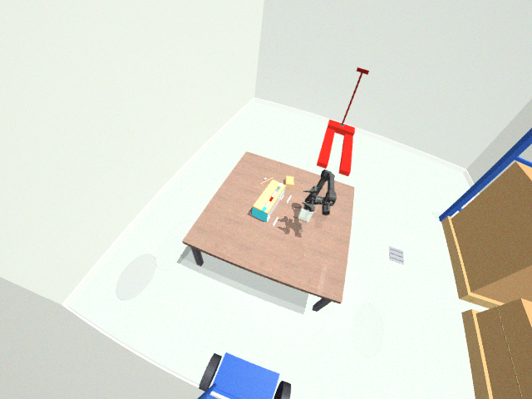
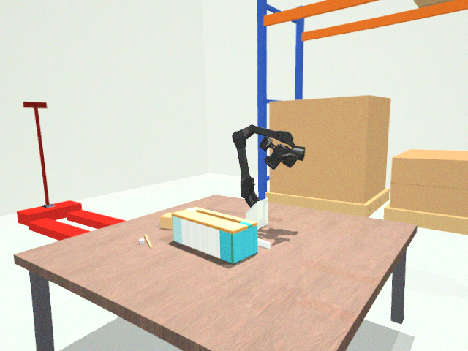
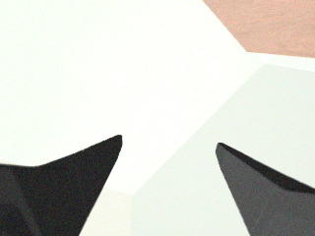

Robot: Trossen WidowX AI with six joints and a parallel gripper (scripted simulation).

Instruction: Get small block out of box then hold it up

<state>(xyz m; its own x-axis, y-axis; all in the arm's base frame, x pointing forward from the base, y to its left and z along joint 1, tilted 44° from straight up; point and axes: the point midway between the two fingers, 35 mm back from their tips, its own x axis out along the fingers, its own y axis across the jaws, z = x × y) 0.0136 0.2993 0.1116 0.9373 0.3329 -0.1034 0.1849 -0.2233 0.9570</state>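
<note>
While gripper [image 2: 269, 151] hangs open, block [image 1: 272, 198] in box [image 1: 263, 201], well apart.

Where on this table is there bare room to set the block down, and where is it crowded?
Bare: the wide stretch of table on the near side of the box in the exterior view. Crowded: beyond the box, by the tan block, stick and arm base.

The table [image 2: 340, 272] is showing reddish-brown wood grain on dark grey legs. The box [image 2: 211, 235] is wearing teal ends, white-striped front and tan top edged orange. The arm [image 2: 241, 159] is gleaming black; the pallet jack [image 2: 49, 221] is glowing red.
</note>
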